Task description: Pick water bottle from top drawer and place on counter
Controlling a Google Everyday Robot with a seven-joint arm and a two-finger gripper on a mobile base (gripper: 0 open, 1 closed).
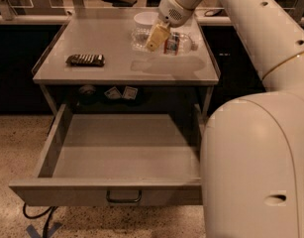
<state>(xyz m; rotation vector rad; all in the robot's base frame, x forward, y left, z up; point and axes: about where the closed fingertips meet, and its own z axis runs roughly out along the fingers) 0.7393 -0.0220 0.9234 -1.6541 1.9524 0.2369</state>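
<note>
Camera view looks down on the counter (117, 38), a grey table top with raised side edges, and the top drawer (67, 195) pulled wide open below it, its dark pull handle (124, 197) facing forward. The gripper (156, 36) hangs over the far right part of the counter at the end of the pale arm (250, 24), and its yellowish pincer is clamped on the water bottle (178, 42). The bottle lies on its side there, with its reddish label band just right of the pincer. Whether the bottle touches the surface cannot be told. A pale round vessel (143, 19) stands just behind it. A dark ridged bar (85, 59) lies well apart on the counter's left side. The robot's bulky white body (255, 167) fills the lower right.
</note>
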